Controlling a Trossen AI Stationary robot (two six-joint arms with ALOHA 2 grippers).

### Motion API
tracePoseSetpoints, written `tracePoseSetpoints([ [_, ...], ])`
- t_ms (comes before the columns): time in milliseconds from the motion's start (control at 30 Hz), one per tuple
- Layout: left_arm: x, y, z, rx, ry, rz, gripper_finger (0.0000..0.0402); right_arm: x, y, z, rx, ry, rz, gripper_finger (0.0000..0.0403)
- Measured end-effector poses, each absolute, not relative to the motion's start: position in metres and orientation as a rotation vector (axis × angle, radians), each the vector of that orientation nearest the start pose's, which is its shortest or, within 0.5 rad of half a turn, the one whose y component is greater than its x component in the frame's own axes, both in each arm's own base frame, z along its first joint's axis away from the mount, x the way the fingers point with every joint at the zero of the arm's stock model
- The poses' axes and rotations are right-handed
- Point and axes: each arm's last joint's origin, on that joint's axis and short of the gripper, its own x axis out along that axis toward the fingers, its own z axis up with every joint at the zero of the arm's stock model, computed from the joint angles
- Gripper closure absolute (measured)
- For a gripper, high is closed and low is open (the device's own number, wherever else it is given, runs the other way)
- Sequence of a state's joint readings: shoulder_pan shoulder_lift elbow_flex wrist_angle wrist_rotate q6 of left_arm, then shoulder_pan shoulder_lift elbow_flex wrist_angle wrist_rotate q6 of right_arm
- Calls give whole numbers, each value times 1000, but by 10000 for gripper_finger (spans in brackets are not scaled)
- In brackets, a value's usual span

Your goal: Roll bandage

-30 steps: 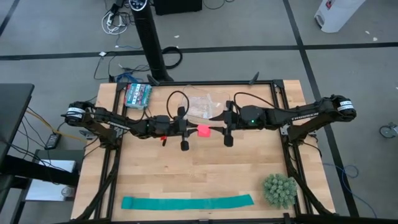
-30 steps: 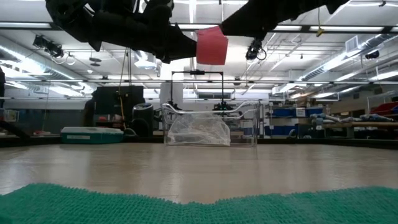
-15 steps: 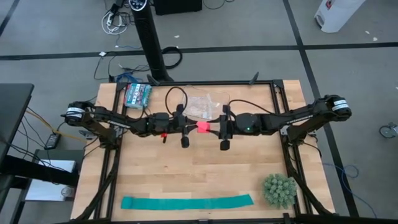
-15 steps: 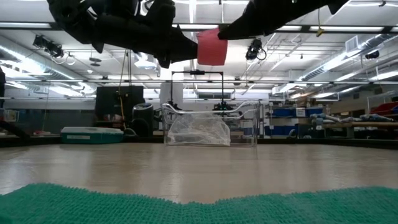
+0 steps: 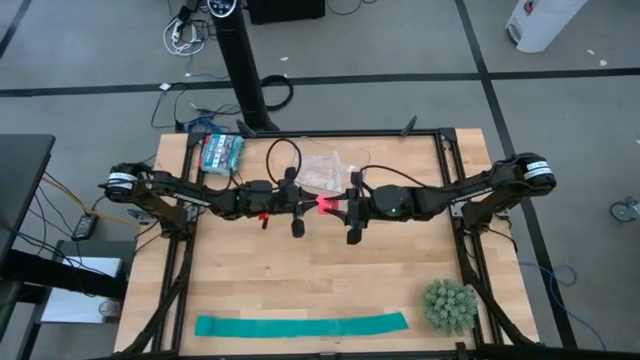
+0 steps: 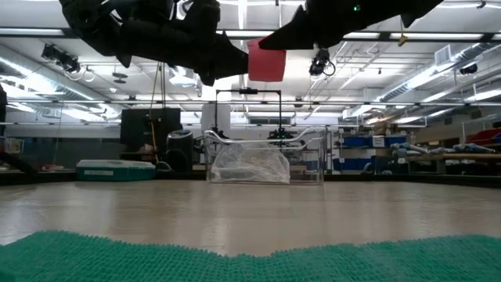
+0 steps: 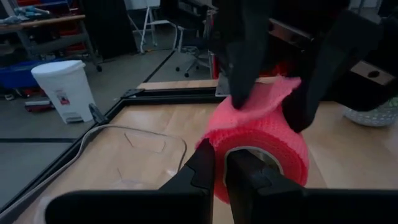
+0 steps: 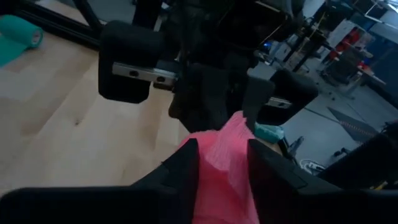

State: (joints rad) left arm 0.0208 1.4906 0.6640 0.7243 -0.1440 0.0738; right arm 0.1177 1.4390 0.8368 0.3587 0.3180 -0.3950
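Wooden table [image 5: 330, 280] below; the bandage [image 5: 326, 206], rolled, held mid-air at centre. Left gripper [image 5: 300, 208] fingers clamped on roll wall. Right gripper [image 5: 347, 209] fingers straddle loose end, closing. Step: winding tail. Next: pinch tail w/o slack, wrap round.

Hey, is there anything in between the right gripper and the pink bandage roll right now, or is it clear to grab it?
Nothing visible is in the way. The bandage is held up off the table by the left gripper, shut on the roll's edge. The right gripper already has a finger on either side of the loose pink end.
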Motion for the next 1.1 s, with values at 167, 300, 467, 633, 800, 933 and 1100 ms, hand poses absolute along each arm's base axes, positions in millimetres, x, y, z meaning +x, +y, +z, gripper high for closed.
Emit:
tracePoseSetpoints([
  [167, 305, 11, 217, 80, 113, 169, 370, 315, 27, 250, -450, 279, -177, 384],
  [300, 305, 11, 217, 77, 110, 171, 370, 313, 26, 254, -471, 273, -212, 394],
  [467, 305, 10, 219, 68, 102, 159, 370, 302, 24, 268, -483, 267, -252, 401],
  [633, 305, 8, 218, 70, 103, 100, 370, 294, 21, 278, -488, 248, -314, 403],
  [800, 305, 8, 219, 70, 96, 101, 370, 294, 20, 279, -494, 252, -338, 403],
  [933, 305, 8, 219, 70, 97, 103, 370, 294, 26, 279, -492, 236, -284, 403],
  [1100, 305, 10, 219, 73, 94, 123, 370, 293, 38, 279, -491, 215, -210, 403],
])
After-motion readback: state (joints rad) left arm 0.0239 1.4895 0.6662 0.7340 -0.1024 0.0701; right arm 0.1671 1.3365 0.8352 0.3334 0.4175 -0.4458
